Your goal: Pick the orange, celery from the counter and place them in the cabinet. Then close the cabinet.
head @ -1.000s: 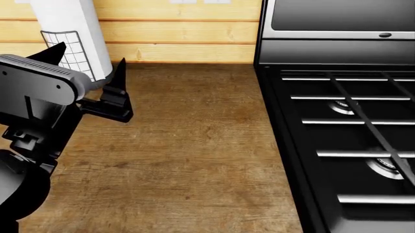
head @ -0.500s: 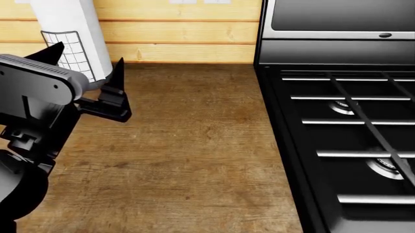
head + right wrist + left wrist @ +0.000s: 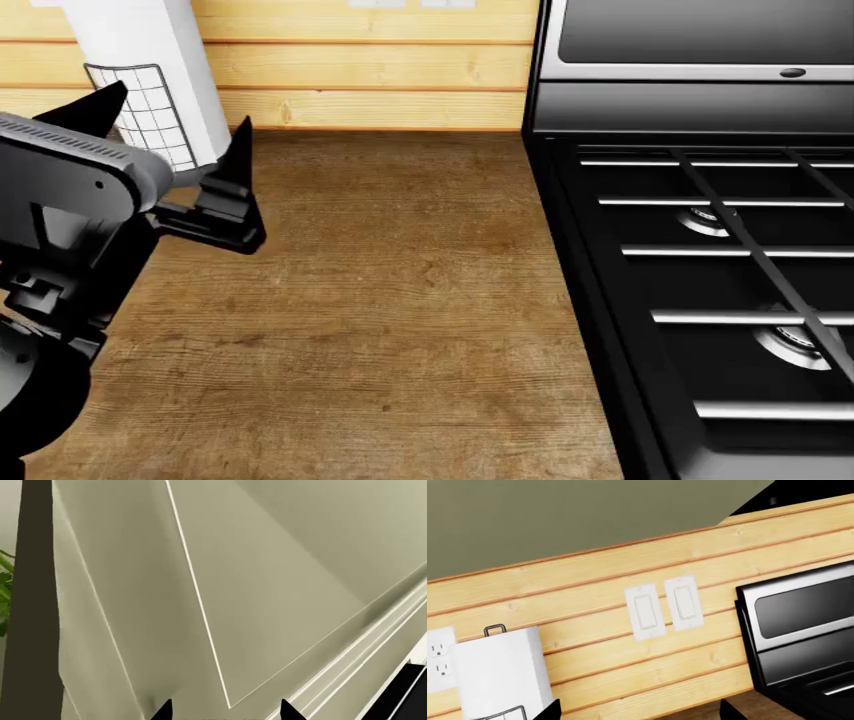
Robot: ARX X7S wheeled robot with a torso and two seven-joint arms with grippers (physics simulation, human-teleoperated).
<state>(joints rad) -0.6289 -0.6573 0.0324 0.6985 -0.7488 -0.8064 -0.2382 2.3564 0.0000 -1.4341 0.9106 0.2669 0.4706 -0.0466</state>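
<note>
I am seeing no progress that I can confirm from here. Neither the orange nor the celery is showing in any view, so I cannot say where they are lying, and the cabinet itself is not clearly in sight either.

My left claw (image 3: 174,150) is hovering over the brown desk (image 3: 387,320), its prongs standing well apart with nothing between them, just in front of a white paper-towel roll (image 3: 140,60) by the wood-plank wall (image 3: 627,645). The black stove (image 3: 721,280) is sitting to the right.

My right claw (image 3: 223,711) is showing only two dark tips, spread and empty, facing pale cream panelling (image 3: 267,580) that may be a door; I cannot tell.

No container is showing an interior, so I am judging both placements and the closing as still ahead.
</note>
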